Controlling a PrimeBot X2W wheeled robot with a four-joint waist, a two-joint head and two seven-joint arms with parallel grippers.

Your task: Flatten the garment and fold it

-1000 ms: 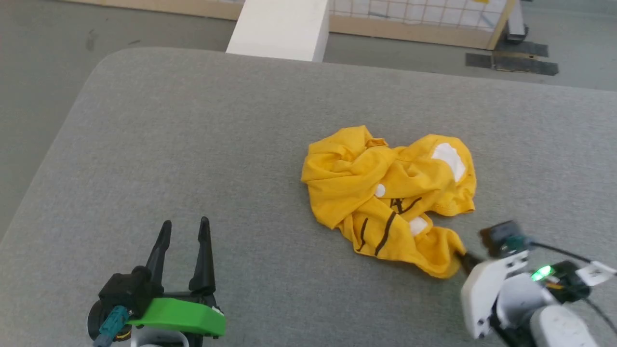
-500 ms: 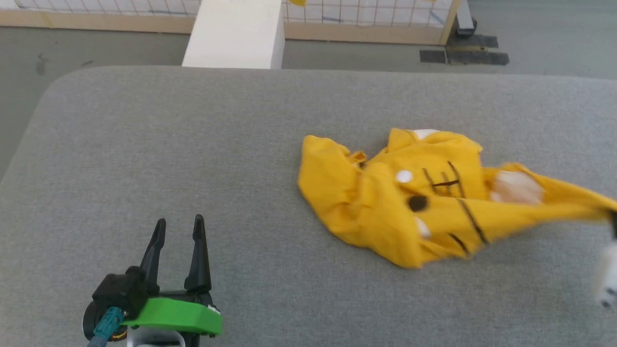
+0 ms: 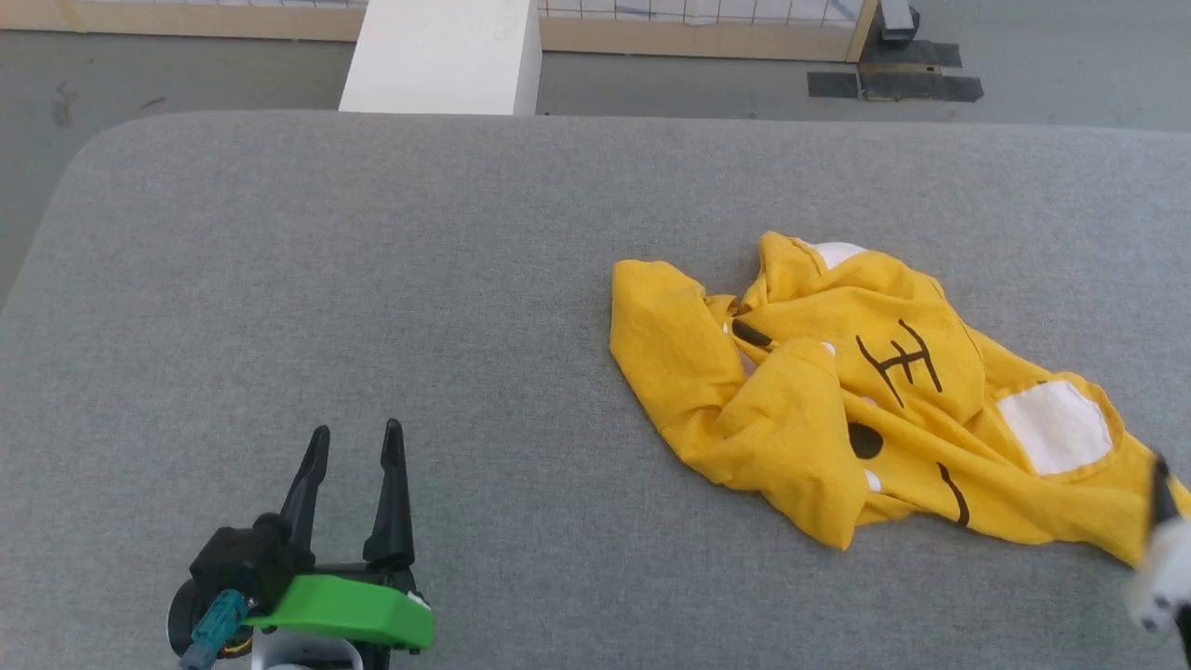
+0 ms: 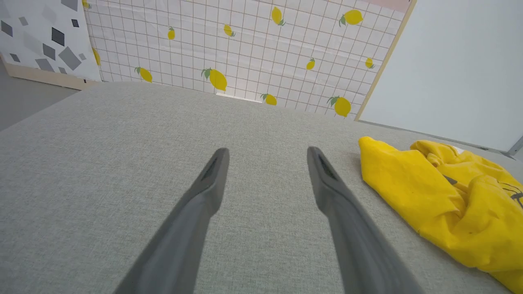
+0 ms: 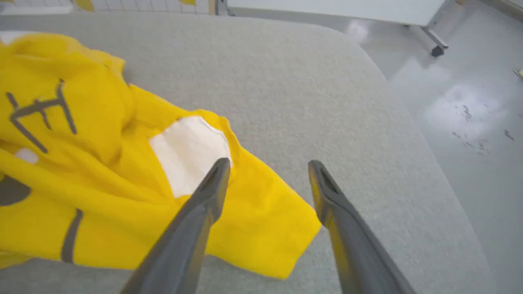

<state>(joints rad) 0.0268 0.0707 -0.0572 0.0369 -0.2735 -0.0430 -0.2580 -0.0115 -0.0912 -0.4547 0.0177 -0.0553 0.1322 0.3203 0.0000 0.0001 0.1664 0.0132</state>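
The garment (image 3: pixel 800 437), a bright yellow T-shirt with black stripes, white patches and dark dots, lies crumpled but partly drawn out on the right half of the grey padded table (image 3: pixel 372 233). My right gripper (image 5: pixel 267 163) hovers open over its right-hand corner (image 5: pixel 265 237), fingers spread with no cloth pinched between them; one dark finger (image 3: pixel 1161 489) shows at the head view's right edge. My left gripper (image 3: pixel 357 430) stands open at the lower left, well clear of the shirt, whose left edge (image 4: pixel 429 192) lies to the right of its fingers (image 4: pixel 267 150).
A white block (image 3: pixel 437 56) stands just beyond the table's far edge. A lemon-printed grid panel (image 4: pixel 245 49) rises behind the table. Shiny floor (image 5: pixel 470 102) drops away past the table's rounded right edge. Bare grey padding stretches across the left half.
My right gripper dragged the shirt's corner to the right, stretching the crumpled heap out, then opened and let go. The head view has shifted. The left gripper moved slightly to the right.
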